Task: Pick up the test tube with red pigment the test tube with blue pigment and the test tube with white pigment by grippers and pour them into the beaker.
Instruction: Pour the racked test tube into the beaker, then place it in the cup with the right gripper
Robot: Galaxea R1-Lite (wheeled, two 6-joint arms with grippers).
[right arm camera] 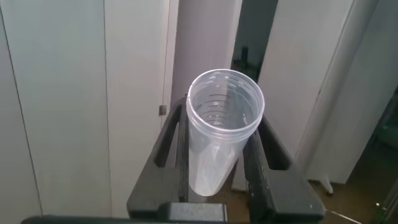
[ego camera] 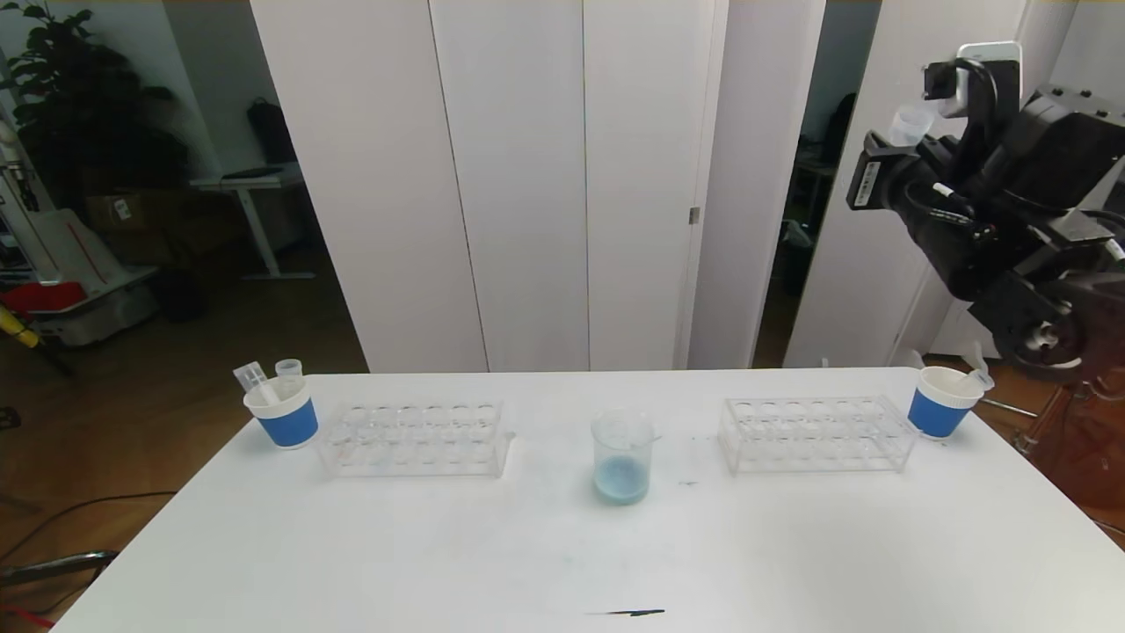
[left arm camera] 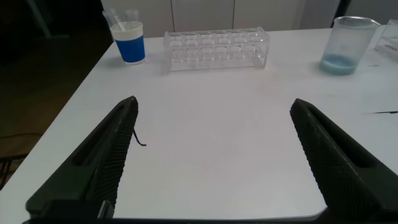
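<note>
Table (ego camera: pixel 352 545): right hand (right arm camera: pixel 217 149) grips tube (right arm camera: pixel 221 134).

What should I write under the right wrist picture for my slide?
Right gripper shut on a clear, empty-looking test tube, held up before white panels.

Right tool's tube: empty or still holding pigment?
Empty, as far as shown: the right wrist view looks into the clear tube clamped in the right tool and shows no liquid. The beaker holds pale blue liquid.
</note>
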